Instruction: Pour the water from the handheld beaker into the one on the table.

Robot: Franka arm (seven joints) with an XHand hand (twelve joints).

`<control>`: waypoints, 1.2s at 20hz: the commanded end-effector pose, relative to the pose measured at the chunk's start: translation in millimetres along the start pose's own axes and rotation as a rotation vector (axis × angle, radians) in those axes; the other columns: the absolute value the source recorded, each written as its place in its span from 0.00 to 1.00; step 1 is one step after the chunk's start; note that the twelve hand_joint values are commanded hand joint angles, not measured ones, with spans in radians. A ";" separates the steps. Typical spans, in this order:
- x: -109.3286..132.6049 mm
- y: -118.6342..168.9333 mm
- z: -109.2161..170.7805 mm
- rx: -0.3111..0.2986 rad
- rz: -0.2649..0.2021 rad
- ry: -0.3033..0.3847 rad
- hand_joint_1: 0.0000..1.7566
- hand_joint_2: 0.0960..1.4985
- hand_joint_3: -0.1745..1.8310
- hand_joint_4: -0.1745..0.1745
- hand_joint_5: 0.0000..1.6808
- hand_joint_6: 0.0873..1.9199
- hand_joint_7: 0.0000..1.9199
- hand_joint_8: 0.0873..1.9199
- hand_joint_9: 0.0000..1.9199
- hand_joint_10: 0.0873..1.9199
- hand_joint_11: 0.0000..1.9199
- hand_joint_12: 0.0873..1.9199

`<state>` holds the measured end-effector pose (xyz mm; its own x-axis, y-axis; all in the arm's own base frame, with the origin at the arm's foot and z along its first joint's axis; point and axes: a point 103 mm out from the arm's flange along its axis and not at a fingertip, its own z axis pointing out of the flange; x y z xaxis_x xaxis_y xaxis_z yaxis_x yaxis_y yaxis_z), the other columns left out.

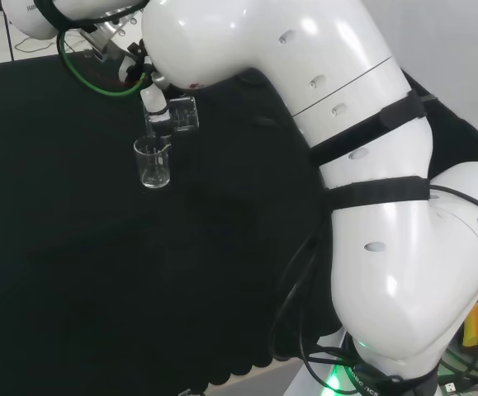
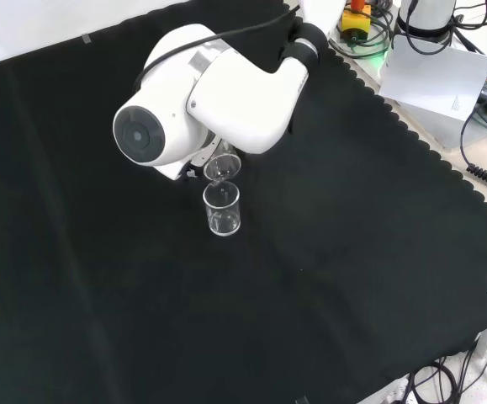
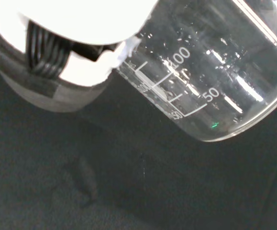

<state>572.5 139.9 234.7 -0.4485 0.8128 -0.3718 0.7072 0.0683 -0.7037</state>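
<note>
Beakers are what matter here, one held and one standing. In the head view the held beaker (image 1: 182, 115) is tipped well over on its side, just above and beside the standing beaker (image 1: 152, 162), which sits upright on the counter (image 1: 73, 247) toward its far left part, well in from the edges. A white finger of the hand (image 1: 154, 102) lies against the held glass, so the fingers seem curled round it, though most of the hand is behind the arm.

In the front view the tilted beaker's mouth (image 2: 221, 169) hangs right over the rim of the standing beaker (image 2: 223, 209), which stands near the middle of the counter (image 2: 352, 278), toward its far side.

In the wrist view the held beaker (image 3: 210, 72) is close, with drops and a little water clinging inside, and a white part of the hand (image 3: 81, 28) beside it.

The pour looks under way or almost done. Next would be holding the tilt until the last water runs out, then turning the glass upright without knocking the lower rim.
</note>
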 end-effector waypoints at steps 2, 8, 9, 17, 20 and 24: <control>-1.3 -0.3 -0.9 -0.012 -0.011 0.017 0.73 0.37 0.46 0.62 0.71 0.40 0.70 0.30 0.69 0.19 0.59 0.43; -2.5 -0.7 0.4 -0.031 -0.021 0.036 0.73 0.37 0.46 0.62 0.71 0.40 0.70 0.30 0.69 0.19 0.59 0.43; -3.0 -0.8 0.6 -0.033 -0.022 0.039 0.73 0.37 0.46 0.62 0.71 0.40 0.70 0.30 0.69 0.19 0.59 0.43; -9.1 -3.3 5.7 -0.100 -0.037 0.101 0.73 0.37 0.46 0.62 0.71 0.41 0.70 0.30 0.69 0.19 0.59 0.43; -11.5 -4.9 7.8 -0.122 -0.049 0.137 0.73 0.37 0.46 0.62 0.71 0.41 0.70 0.30 0.69 0.20 0.59 0.43; -14.7 -8.1 9.3 -0.171 -0.050 0.163 0.73 0.37 0.46 0.62 0.71 0.41 0.70 0.30 0.69 0.20 0.59 0.43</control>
<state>568.4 126.0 236.1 -0.4209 0.8654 -0.2719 0.7426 0.1566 -0.6512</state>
